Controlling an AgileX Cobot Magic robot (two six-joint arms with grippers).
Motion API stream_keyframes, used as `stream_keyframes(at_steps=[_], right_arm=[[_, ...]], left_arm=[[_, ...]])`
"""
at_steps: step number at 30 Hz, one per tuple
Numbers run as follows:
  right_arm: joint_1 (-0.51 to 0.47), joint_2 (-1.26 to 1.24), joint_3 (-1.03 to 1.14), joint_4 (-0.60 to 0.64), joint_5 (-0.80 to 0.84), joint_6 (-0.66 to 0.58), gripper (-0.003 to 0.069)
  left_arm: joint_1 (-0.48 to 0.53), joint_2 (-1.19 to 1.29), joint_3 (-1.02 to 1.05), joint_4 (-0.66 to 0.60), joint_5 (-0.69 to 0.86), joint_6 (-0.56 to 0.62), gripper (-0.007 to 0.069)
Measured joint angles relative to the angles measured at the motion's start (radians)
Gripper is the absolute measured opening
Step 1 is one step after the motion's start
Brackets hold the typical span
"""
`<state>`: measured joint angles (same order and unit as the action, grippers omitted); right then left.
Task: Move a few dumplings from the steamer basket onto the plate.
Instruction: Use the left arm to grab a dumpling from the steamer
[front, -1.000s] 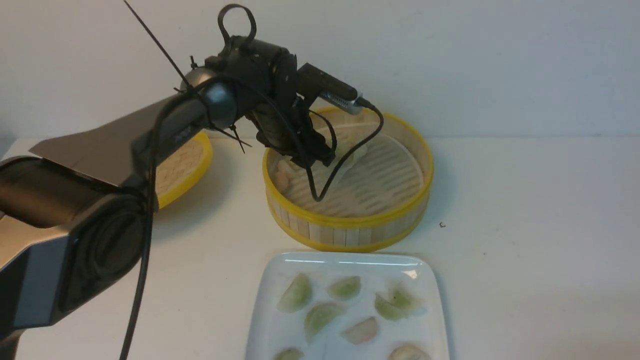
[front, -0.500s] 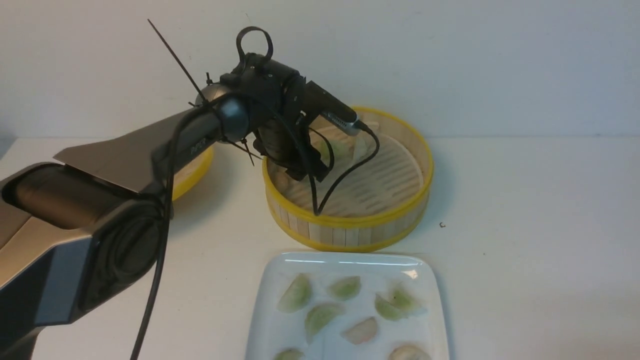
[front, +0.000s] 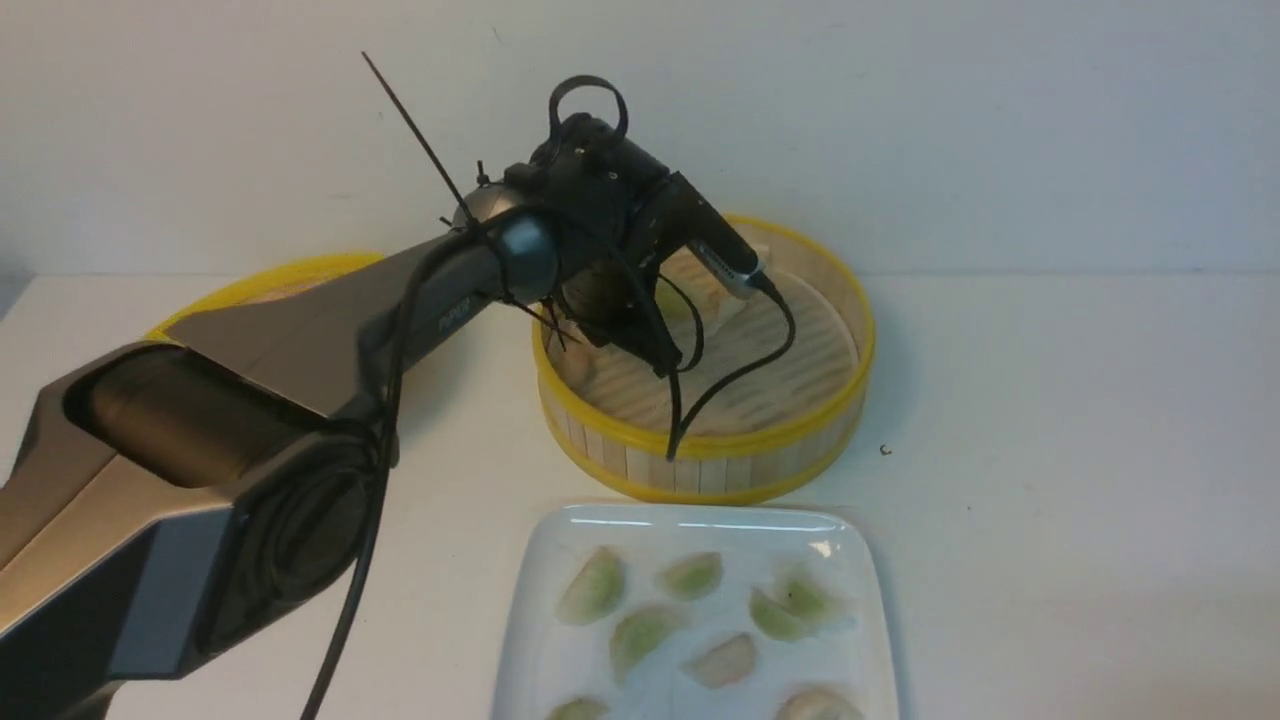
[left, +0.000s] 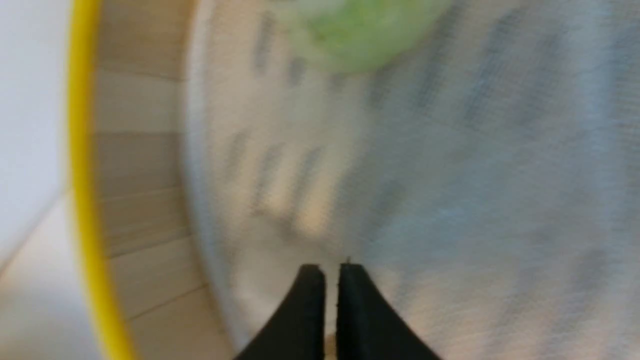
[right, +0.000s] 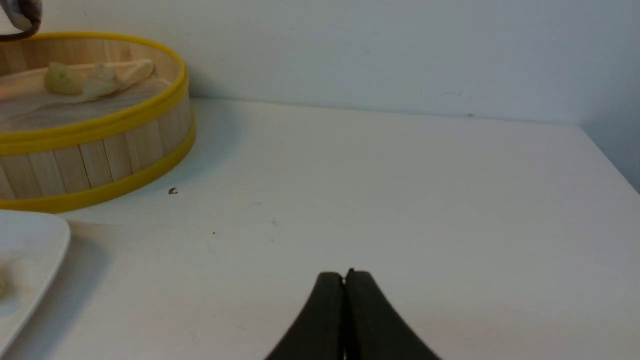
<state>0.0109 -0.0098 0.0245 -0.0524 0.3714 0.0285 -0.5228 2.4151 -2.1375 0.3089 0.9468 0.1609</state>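
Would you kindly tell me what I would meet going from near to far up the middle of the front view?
The plate carrying dumplings → the steamer basket → the back wall.

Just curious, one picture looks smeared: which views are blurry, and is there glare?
Left wrist view: blurred, the steamer basket and green dumpling smeared, only the fingers sharp. Right wrist view: crisp. Front view: soft, glare streaks on the plate, far rim.
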Motion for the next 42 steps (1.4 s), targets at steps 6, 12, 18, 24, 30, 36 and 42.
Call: stream_keyframes(at_steps=[6, 12, 18, 24, 30, 36, 42], right_arm=[[0.0, 0.0, 0.0, 0.0, 0.0, 0.0, -0.0015], [0.0, 0.0, 0.0, 0.0, 0.0, 0.0, -0.0015], [0.0, 0.0, 0.0, 0.0, 0.0, 0.0, -0.0015], [0.0, 0.0, 0.0, 0.0, 0.0, 0.0, -0.0015], [0.0, 0.0, 0.0, 0.0, 0.0, 0.0, -0.0015], [0.0, 0.0, 0.0, 0.0, 0.0, 0.0, -0.0015], [0.0, 0.0, 0.0, 0.0, 0.0, 0.0, -0.0015]], left_arm=[[-0.028, 0.008, -0.114, -0.053, 0.097, -0.002, -0.0006], [-0.016, 0.008, -0.197, -0.087, 0.17, -0.141, -0.0006], [0.03, 0.01, -0.204, -0.088, 0.176, -0.378, -0.0002], [0.043, 0.03, -0.204, -0.088, 0.175, -0.426, 0.0094], [0.043, 0.059, -0.204, -0.09, 0.157, -0.482, 0.0254], [0.043, 0.09, -0.204, -0.089, 0.143, -0.508, 0.0331], [0.043, 0.092, -0.206, -0.052, 0.143, -0.564, 0.0333]])
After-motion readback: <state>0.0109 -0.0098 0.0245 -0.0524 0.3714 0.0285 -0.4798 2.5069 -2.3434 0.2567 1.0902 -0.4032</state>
